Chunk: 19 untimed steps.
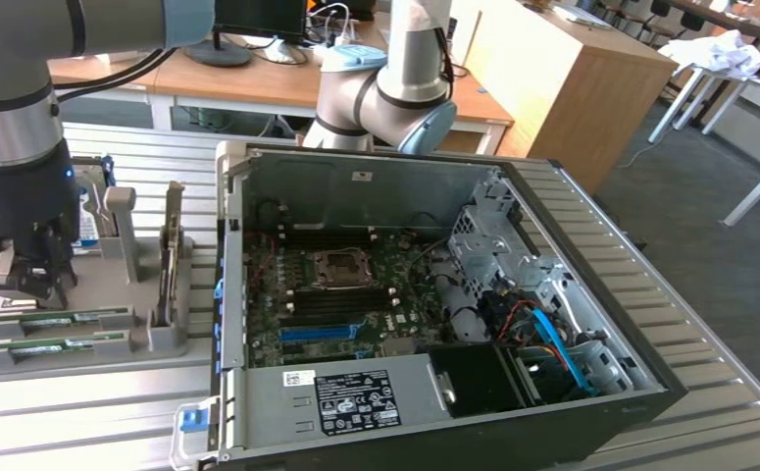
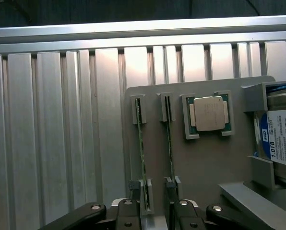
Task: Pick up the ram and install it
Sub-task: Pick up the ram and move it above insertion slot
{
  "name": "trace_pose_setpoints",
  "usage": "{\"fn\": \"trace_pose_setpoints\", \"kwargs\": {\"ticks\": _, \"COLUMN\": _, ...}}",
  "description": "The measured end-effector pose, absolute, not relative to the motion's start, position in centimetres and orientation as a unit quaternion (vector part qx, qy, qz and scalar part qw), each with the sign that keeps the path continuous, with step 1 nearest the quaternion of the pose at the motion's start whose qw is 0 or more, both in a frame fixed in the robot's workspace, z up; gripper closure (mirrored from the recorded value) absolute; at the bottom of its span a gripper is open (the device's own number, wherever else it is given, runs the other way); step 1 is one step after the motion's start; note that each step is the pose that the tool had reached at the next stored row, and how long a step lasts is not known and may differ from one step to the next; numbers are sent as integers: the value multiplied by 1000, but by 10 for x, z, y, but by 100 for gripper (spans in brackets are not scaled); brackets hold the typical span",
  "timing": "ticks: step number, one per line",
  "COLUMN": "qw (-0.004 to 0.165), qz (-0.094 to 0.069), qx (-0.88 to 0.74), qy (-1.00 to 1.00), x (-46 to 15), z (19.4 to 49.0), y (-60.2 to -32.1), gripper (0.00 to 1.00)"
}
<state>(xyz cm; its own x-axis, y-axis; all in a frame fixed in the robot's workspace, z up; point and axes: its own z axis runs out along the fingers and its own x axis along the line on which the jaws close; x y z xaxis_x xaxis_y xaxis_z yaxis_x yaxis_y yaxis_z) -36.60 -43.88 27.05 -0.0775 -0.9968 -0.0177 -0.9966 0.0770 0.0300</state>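
Observation:
Two green ram sticks stand on edge in slots of a grey holder [image 2: 200, 167]; in the wrist view they are one ram [image 2: 143, 153] and a second ram [image 2: 170, 143]. In the exterior view the same sticks [image 1: 55, 319] lie at the exterior view's left. My gripper [image 1: 24, 285] hangs just above the holder's end, open and holding nothing. In the wrist view the gripper [image 2: 155, 218] has its black fingers [image 2: 128, 218] apart on either side of the sticks' near ends. The open computer case [image 1: 576, 245] shows its motherboard [image 1: 340, 294] with dark memory slots.
A square silver processor [image 2: 209, 113] and a blue-labelled hard drive [image 2: 282, 139] sit in the same holder. An upright card [image 1: 171, 255] stands in the holder near the case wall. A ribbed metal table [image 1: 78, 412] carries everything. A second robot arm [image 1: 393, 88] stands behind the case.

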Motion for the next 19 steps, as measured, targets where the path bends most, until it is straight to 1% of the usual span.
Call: {"fn": "trace_pose_setpoints", "kwargs": {"ticks": 19, "qw": 4, "qz": -17, "qx": 679, "qy": -734, "x": -366, "z": 265, "y": -444, "gripper": 67}}
